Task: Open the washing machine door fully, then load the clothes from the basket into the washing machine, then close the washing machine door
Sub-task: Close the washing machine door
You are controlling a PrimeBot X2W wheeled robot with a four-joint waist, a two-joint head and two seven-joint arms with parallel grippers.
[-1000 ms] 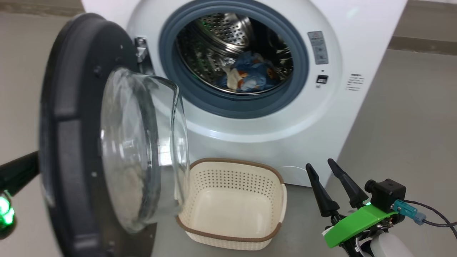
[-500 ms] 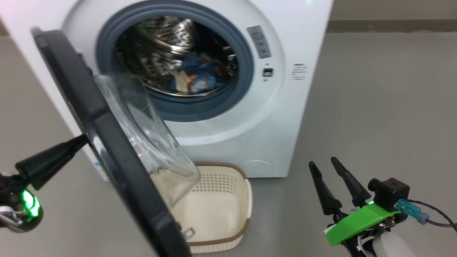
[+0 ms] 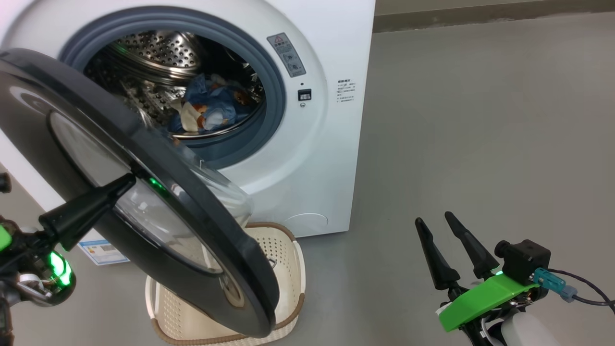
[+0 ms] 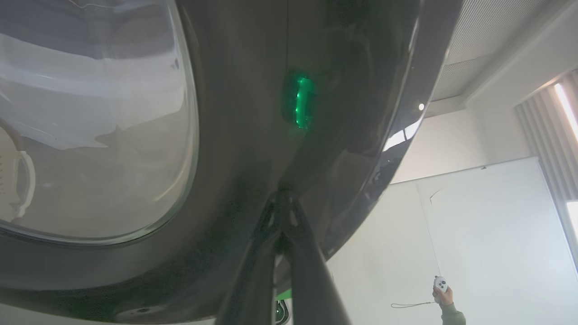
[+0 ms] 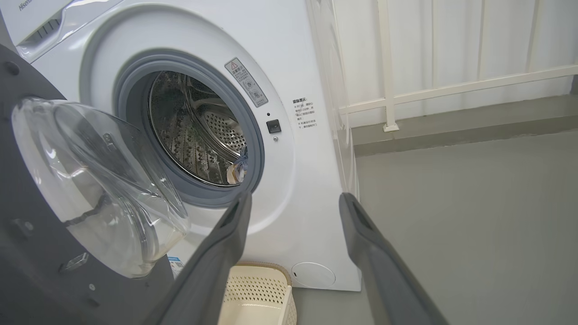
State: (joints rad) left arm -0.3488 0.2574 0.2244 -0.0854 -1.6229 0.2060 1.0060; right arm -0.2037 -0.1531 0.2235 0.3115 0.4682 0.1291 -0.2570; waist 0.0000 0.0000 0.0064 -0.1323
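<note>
**Surface.** Grey floor (image 3: 480,120), smooth and matt. In the right wrist view it meets a dark skirting strip below a white panelled wall with a pale railing (image 5: 451,90).

**Room, left wrist view.** White wall, a large whiteboard (image 4: 496,225), vertical blinds at the right edge and a slatted ceiling panel. A person's hand (image 4: 445,295) holds a small white controller with a cord.

**The washing machine** (image 3: 326,158). White front-loader standing on the floor. It has a grey gasket (image 3: 271,96), a perforated steel drum (image 3: 153,48), a warning sticker (image 3: 287,55) and a blue label (image 3: 103,251) low on its front.

**The washing machine door** (image 3: 158,226). Part-way open, its glossy black outer face towards the head camera. The clear glass bowl bulges on the machine side. The door hides much of the basket.

**The clothes** (image 3: 211,108). Light blue with orange print and whitish lining, bunched at the bottom of the drum.

**The basket** (image 3: 283,254). Cream, perforated, brown rim. It stands on the floor at the foot of the machine's front, under the door. No garment shows in the part that can be seen.

**Left gripper** (image 3: 127,182). The arm reaches up from the lower left. The fingers are clenched together with nothing between them, and their tips (image 4: 282,198) press the door's black ring just beside the window, near a green reflection.

**Right gripper** (image 3: 432,218). Low at the right, well apart from the machine, fingers pointing up. The jaws are spread and released, grasping nothing. In its own wrist view (image 5: 295,196) they frame the machine's lower front.
</note>
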